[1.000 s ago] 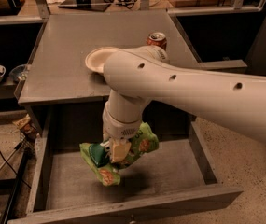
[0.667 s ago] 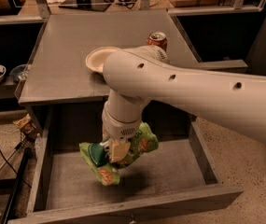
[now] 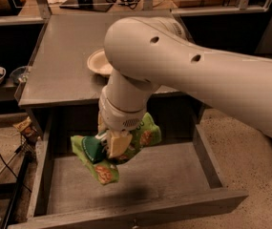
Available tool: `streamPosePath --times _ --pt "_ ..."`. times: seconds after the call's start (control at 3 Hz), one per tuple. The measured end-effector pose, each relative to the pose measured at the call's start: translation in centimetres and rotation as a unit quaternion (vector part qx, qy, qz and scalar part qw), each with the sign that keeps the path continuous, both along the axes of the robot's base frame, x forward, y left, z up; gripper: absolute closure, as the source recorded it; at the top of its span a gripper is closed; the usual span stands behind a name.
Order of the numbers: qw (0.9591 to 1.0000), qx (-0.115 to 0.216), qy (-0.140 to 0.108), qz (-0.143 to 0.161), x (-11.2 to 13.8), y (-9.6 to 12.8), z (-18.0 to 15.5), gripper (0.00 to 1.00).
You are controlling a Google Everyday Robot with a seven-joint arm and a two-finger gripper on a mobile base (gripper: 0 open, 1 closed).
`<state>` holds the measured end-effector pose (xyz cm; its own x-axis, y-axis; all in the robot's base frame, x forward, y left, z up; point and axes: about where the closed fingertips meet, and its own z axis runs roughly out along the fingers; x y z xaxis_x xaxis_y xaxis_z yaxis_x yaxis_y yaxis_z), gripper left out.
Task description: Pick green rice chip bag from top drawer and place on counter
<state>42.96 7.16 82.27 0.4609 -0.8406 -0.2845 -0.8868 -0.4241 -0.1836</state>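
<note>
Camera view: a single high look down at a grey cabinet, with its drawer pulled open toward the viewer.
Arm: a thick, smooth white robot arm (image 3: 197, 75) enters from the right and bends down across the counter's front edge.
Gripper: the two-finger gripper (image 3: 114, 144) hangs just below the counter's front edge, about midway along it, over the open drawer. Its jaws are pinching the bag.
Bag: the crinkly bright green rice chip bag (image 3: 102, 168), with a dark green round logo, dangles crumpled from the jaws, clear of the drawer floor (a soft shadow lies beneath it).
Drawer: the wide, shallow grey wooden top drawer (image 3: 207, 163) stands fully open below the front edge.
Counter: the flat grey square counter (image 3: 59, 70) has a shallow white round bowl (image 3: 96, 61) near its middle, partly hidden by the arm. The stretch toward the front-left corner is bare.
Step in hand: most likely carrying the bag up out of the drawer.
Doing it well: hold the pinch firm and rise until the bag's lowest corner clears the front edge. Then swing toward the front-left corner, away from the bowl, and lower until the bag rests flat before letting go.
</note>
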Motion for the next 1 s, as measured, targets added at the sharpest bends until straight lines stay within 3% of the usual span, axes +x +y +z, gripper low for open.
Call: streamPosePath --times 0.33,0.67,1.0 --pt "1.0 0.0 -0.003 0.0 -0.1 0.0 0.2 1.0" --pt "0.9995 0.004 -0.019 0.024 0.9 1.5 1.9 1.0" --pt "0.9939 0.043 -0.041 0.093 1.4 5.3 5.2 1.0"
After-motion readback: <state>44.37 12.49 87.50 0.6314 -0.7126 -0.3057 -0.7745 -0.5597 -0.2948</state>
